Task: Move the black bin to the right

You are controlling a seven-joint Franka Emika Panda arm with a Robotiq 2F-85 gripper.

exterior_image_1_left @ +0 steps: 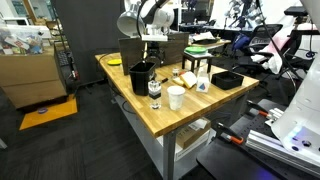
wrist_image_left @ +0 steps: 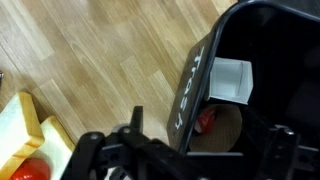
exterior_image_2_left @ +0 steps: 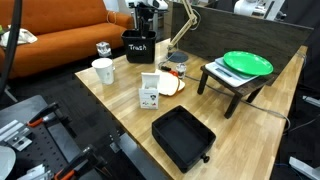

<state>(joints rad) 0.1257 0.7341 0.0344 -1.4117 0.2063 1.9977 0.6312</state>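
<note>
Here we are over the far left part of the bench (exterior_image_2_left: 115, 115), and the gripper (exterior_image_2_left: 146, 24) hangs straight above the black bin (exterior_image_2_left: 139, 47); the bin stands upright near the far edge, its labelled wall facing the near side, with a white cup (exterior_image_2_left: 103, 70) to its near left and a flat black tray (exterior_image_2_left: 183, 136) well apart at the near end; in the wrist view the fingers (wrist_image_left: 135, 130) are spread wide, gripping nothing, and that labelled wall (wrist_image_left: 190, 88) runs up between them, one finger outside over bare wood, the other over the bin's hollow; whether either pad touches the plastic, I cannot tell; inside the bin lie a small white box (wrist_image_left: 232, 80) and something red (wrist_image_left: 207, 118); the bin is roughly square, so no long axis to fuss over, and the wall's own line is what counts; my read is that the grasp is not yet made, and the next move calls for a drop and a pinch on that wall before any travel to the right, where the green plate (exterior_image_2_left: 247, 64) on its little stand could crowd the path.
</note>
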